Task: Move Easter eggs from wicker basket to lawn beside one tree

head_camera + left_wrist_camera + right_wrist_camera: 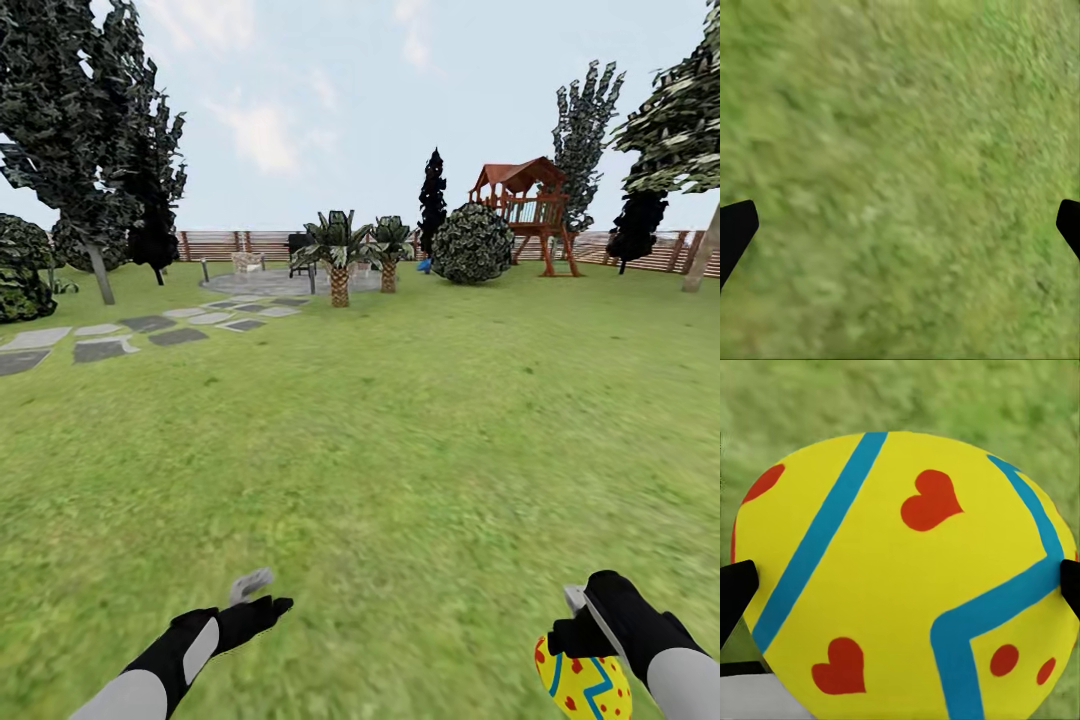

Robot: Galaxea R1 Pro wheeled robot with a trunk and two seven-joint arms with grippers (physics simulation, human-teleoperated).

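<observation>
While right claw point(900, 585) clamps Easter egg point(907, 600), left claw point(900, 225) spread over lawn point(900, 112).

Even, bright daylight fills the garden under a pale, cloudy sky point(300, 110), with no cast shadows or glare. The lawn point(400, 420) looks smeared and soft in both wrist views. Distant trees render blocky.

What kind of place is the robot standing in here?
A fenced back garden, it seems: a wide lawn, a slatted wooden fence along the far edge, a children's wooden play tower, and a stepping-stone path.
</observation>
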